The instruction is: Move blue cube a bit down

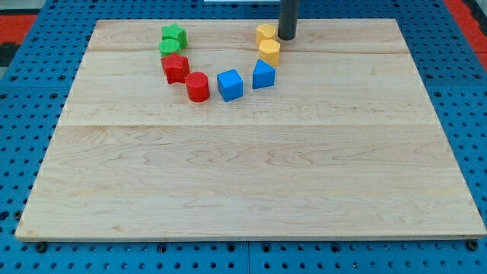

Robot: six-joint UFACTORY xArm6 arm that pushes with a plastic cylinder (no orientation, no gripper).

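The blue cube (230,84) sits on the wooden board (251,175) in the upper middle of the view. Just to its right and slightly higher is a second blue block (263,74) with a slanted top. My tip (287,36) is at the view's top, right beside the upper yellow block (265,33), up and to the right of the blue cube and apart from it.
A lower yellow block (269,51) sits under the upper one. A red cylinder (198,87) lies just left of the blue cube, a red star-like block (175,68) above-left of it, and two green blocks (173,34) (169,47) above that.
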